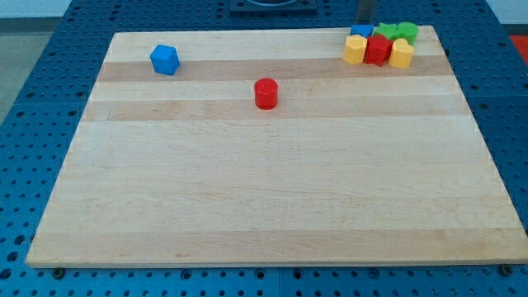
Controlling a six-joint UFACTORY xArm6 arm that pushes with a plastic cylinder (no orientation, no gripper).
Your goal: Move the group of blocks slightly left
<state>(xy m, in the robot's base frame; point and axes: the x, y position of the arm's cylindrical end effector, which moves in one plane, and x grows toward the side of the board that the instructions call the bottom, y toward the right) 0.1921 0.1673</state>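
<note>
A tight group of blocks sits at the top right corner of the wooden board (272, 190). Its back row holds a blue block (361, 31) and two green blocks (387, 31) (407, 31). Its front row holds a yellow block (355, 50), a red block (378, 50) and a second yellow block (402, 54). My tip (365, 24) stands at the view's top, right behind the blue block, at the group's upper left; whether it touches the block I cannot tell.
A blue block with angled faces (165, 59) lies alone at the board's upper left. A red cylinder (266, 93) stands left of the group, near the upper middle. A blue perforated table surrounds the board.
</note>
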